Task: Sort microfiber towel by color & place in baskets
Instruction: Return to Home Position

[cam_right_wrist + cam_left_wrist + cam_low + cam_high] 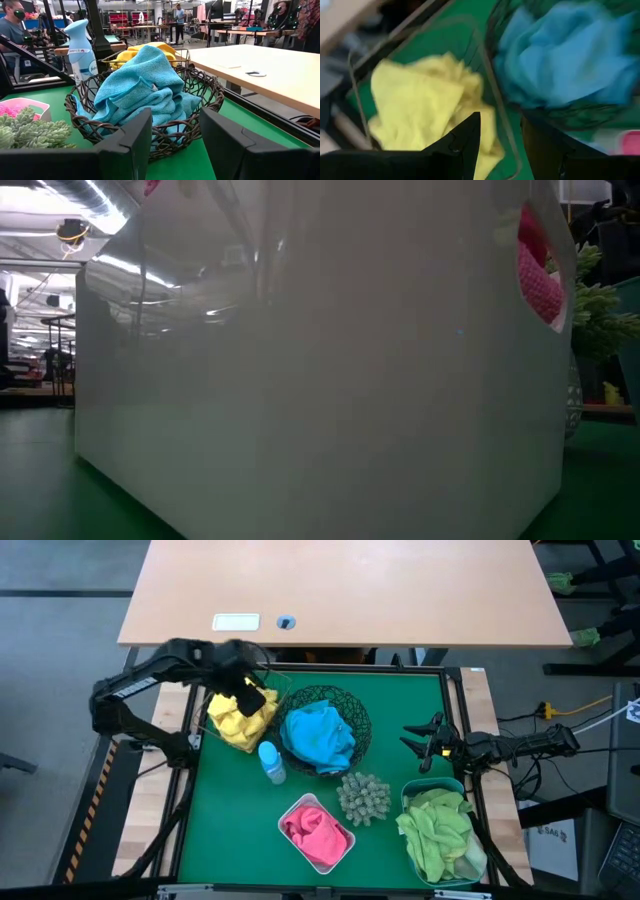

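The left arm is bent over the far left corner of the green worktop. The left gripper is held above the yellow microfiber towels, which are heaped in the thin wire basket. In the left wrist view its jaws are seen apart, with nothing between them.

The right arm is laid low and level along the right edge. The right gripper is pointed toward the black wire-mesh bowl and kept well apart from it. Its jaws are partly open and empty.

The blue towels are piled in that bowl. The pink towels are held in the white rectangular tub, whose wall nearly fills the low view. The lime green towels are heaped in the translucent blue tub. A spiky grey-green plant is set between the two tubs.

A pale blue spray bottle is stood just beside the bowl and the yellow towels. The word "Febreze" can be read on its label in the right wrist view. A white card is seen on the wooden worktop beyond, but its writing cannot be made out.
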